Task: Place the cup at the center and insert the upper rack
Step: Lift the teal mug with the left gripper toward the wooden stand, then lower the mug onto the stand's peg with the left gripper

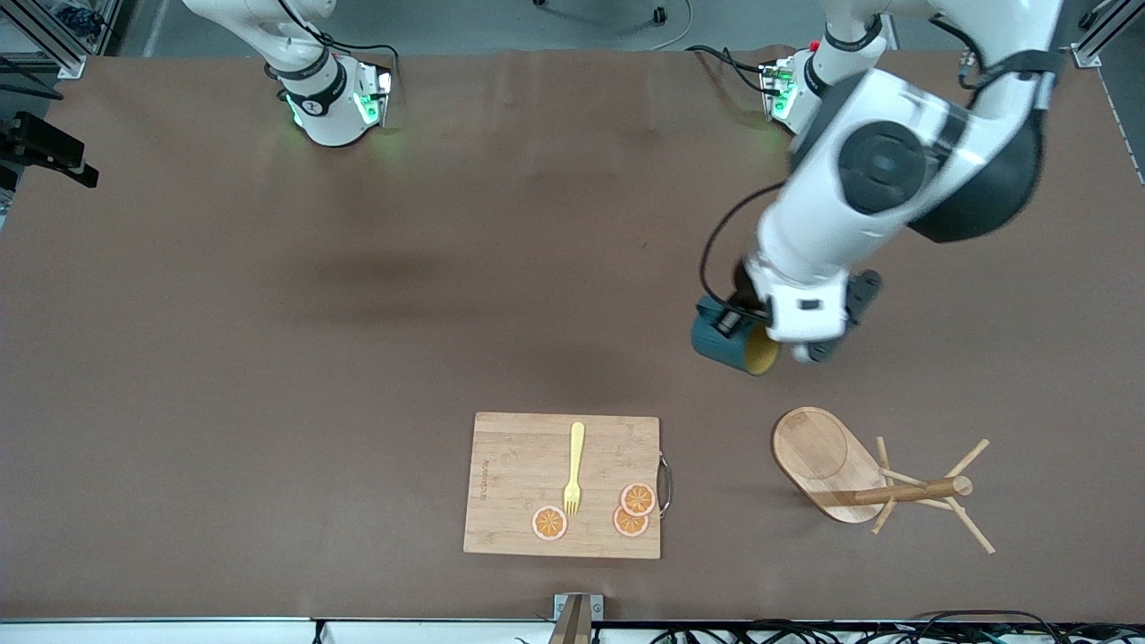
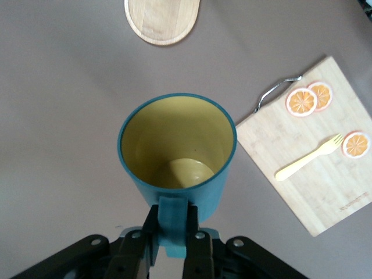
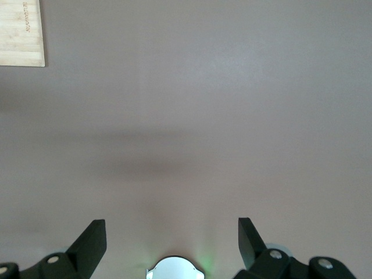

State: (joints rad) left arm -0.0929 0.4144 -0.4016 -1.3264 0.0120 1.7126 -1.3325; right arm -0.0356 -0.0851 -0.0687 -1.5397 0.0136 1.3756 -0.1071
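The left gripper (image 2: 172, 241) pinches the cup (image 1: 735, 345) by its handle above the table (image 1: 268, 358); the right gripper (image 3: 172, 238) waits, fingers spread

In the front view, the cup (image 1: 729, 344) sits right of centre, carried by its handle in the left gripper (image 1: 738, 313) above bare bench (image 1: 268, 358). Directly below it in the frame, at lower right, the upper rack (image 1: 859, 474) stands upright on its base. At lower centre lies the cutting board (image 1: 510, 483), with a fork (image 1: 573, 470) and three orange slices (image 1: 630, 512) on it. The right gripper (image 3: 171, 238) hangs over bare bench, jaws apart.
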